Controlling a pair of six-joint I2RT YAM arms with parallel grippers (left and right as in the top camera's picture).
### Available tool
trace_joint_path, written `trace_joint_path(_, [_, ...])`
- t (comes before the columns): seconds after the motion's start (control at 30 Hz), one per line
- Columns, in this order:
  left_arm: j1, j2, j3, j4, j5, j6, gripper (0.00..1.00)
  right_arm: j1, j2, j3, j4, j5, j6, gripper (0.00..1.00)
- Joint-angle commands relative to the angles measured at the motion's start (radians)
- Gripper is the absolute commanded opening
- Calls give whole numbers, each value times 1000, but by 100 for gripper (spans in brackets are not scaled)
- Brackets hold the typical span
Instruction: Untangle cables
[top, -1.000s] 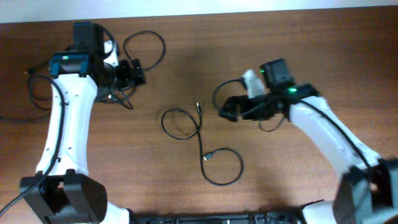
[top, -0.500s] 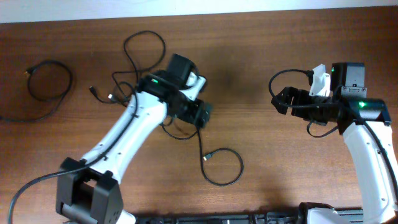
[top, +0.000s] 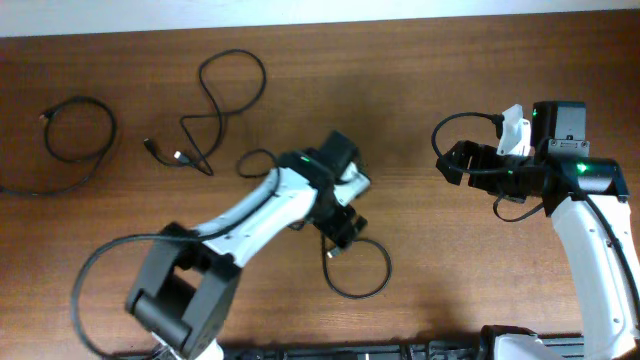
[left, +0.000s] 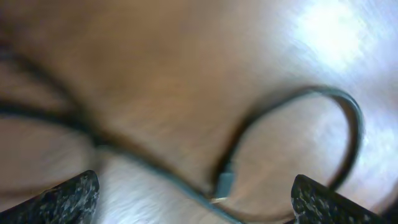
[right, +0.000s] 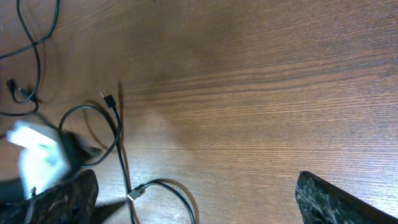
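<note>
Three thin black cables lie apart on the wooden table. One is coiled at the far left (top: 80, 130). A second loops at the top left (top: 232, 75). The third lies in the middle (top: 362, 272), its plug (top: 333, 252) just below my left gripper (top: 345, 226). In the blurred left wrist view this cable (left: 348, 118) curves round to its plug (left: 225, 183), with nothing between the wide-apart fingers (left: 68, 198) of my open left gripper (left: 199, 205). My right gripper (top: 443, 162) hovers open at the right, away from all cables. Below it the right wrist view shows bare wood and the middle cable (right: 115, 124).
The left arm's white link (top: 250, 210) lies across part of the middle cable. The right arm's own thick wire (top: 462, 120) arcs above its gripper. A pale wall strip (top: 300, 10) borders the table's far edge.
My left arm has swung from the far left, across the top cable, down to the middle cable's plug. My right arm pulled back to the right and has stayed still since.
</note>
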Motion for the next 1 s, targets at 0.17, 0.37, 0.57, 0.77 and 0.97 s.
trace_joint_path(0.17, [-204,76,-9,24,-194,195,85,-2,-2,2,-3,13,4,100])
trace_joint_path(0.37, [-224,171,-9,69,-195,194,70,-2,-2,2,-5,15,3,100])
trace_joint_path(0.57, [-224,229,-8,72,-206,193,0,-2,-2,2,-13,91,4,100])
trace_joint_path(0.77, [-203,208,20,53,-267,137,0,-2,-2,2,-11,91,4,100])
trace_joint_path(0.97, [-168,127,88,23,-320,67,0,-2,-2,2,-12,91,4,100])
